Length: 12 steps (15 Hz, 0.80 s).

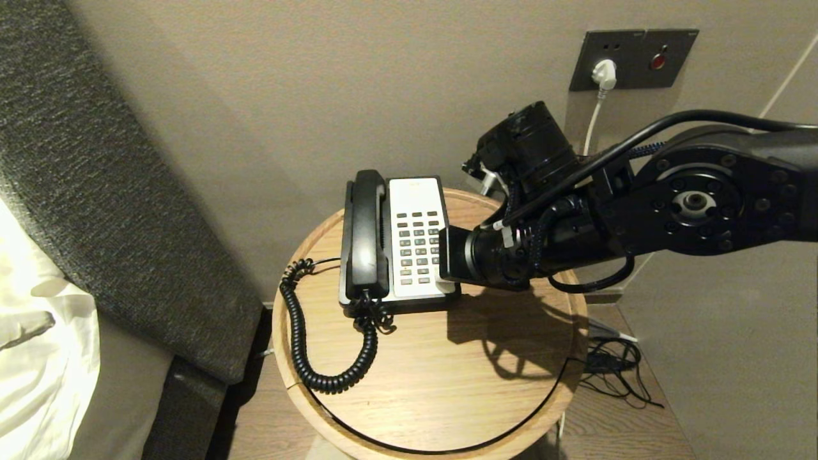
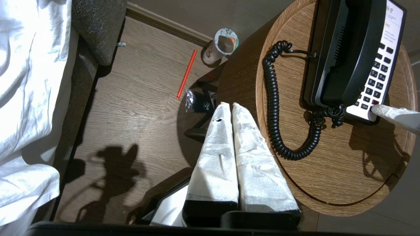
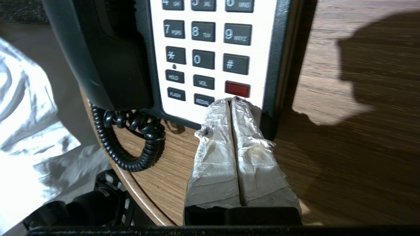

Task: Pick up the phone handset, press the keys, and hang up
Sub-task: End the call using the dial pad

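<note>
The phone handset point(image 1: 366, 235) lies in its cradle on the left side of the phone base point(image 1: 418, 239), its black coiled cord point(image 1: 300, 332) looping from the near end out over the wood and back toward the base. The base, white-faced with dark keys, stands toward the far side of the round wooden bench point(image 1: 447, 383). The right gripper point(image 3: 230, 100) reaches in from the right, its jaws pressed together and holding nothing, its white-wrapped fingertips point(image 3: 239, 104) resting at the near edge of the keypad point(image 3: 206, 55), just below the red key point(image 3: 237, 88) and beside the redial key. The right arm point(image 1: 639, 204) crosses above the bench's right half and throws a shadow on the wood. The left gripper point(image 2: 228, 105) hangs apart, beyond the bench's left rim and above the floor point(image 2: 137, 108), its jaws likewise closed and empty. On the floor below it are a red stick point(image 2: 187, 74) and a paper cup point(image 2: 223, 46) standing upright. A bed point(image 2: 29, 98) with white sheets stands further left. On the wall behind, a white plug point(image 1: 604, 73) sits in a socket panel point(image 1: 632, 59)
</note>
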{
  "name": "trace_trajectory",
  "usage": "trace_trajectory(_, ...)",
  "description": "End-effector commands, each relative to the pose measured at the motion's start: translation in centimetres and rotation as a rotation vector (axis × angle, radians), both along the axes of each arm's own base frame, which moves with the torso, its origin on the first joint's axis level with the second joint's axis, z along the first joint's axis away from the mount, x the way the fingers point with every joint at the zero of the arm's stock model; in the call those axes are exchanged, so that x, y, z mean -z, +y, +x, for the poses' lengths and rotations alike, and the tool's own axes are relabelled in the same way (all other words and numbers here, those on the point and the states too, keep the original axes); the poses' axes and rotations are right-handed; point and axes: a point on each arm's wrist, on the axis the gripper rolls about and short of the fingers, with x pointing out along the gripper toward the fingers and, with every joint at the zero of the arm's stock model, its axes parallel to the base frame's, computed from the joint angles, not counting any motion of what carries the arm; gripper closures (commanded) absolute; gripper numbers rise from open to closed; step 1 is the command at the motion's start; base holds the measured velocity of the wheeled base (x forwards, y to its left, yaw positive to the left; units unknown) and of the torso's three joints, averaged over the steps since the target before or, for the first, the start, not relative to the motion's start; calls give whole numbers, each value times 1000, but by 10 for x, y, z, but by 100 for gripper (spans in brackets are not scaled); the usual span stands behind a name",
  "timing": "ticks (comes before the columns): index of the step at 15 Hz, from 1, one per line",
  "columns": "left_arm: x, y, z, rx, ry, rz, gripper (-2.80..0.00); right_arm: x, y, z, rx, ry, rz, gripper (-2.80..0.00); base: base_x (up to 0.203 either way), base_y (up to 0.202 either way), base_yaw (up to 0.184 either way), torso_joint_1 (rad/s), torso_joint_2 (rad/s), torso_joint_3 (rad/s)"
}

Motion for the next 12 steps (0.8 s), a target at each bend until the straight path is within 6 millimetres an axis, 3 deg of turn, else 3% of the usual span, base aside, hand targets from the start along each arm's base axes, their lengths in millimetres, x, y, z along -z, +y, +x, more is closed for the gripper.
trace_trajectory(1, 2, 0, 1, -1, 12, -1, 0, 4, 1, 1, 2, 9, -7, 0, 0, 0, 0, 0, 0, 0)
trace_trajectory(6, 3, 0, 0, 2, 13, -2, 0, -3, -1, -2, 2, -2, 4, 0, 0, 0, 0, 0, 0, 0)
trace_trajectory(12, 8, 0, 0, 4, 30, 4, 0, -36, -22, -23, 8, -60, 66, 0, 0, 0, 0, 0, 0, 0)
